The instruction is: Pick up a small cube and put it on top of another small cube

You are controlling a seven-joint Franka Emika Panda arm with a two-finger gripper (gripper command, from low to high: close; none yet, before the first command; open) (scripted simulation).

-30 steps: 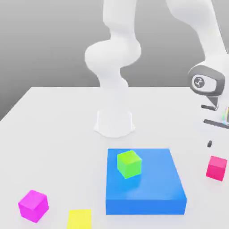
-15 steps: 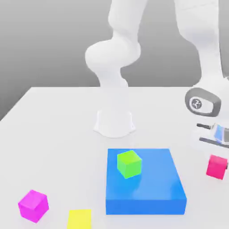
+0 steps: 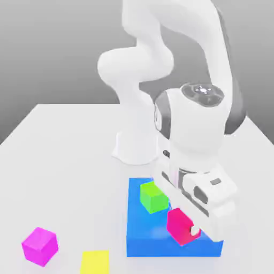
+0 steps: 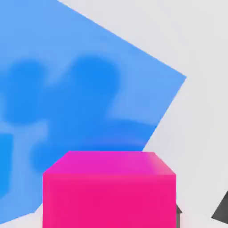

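My gripper (image 3: 182, 228) is shut on the small crimson-pink cube (image 3: 178, 226) and holds it just above the flat blue block (image 3: 143, 234), over the block's front right part in the exterior view. In the hand view the same pink cube (image 4: 109, 189) sits close between my jaws, with the blue block (image 4: 67, 89) beneath it. A small green cube (image 3: 153, 197) stands on the blue block, a little behind the held cube and toward the exterior view's left. The two cubes are apart.
A purplish magenta cube (image 3: 39, 246) lies on the white table (image 3: 64, 155) at the front of the exterior view's left. A yellow cube (image 3: 94, 262) sits at the front edge beside it. The arm's white base (image 3: 136, 147) stands behind the blue block.
The gripper shut on the pink cube at the exterior view's right. It then lifted the cube and carried it leftward over the blue block. The other cubes stayed put.
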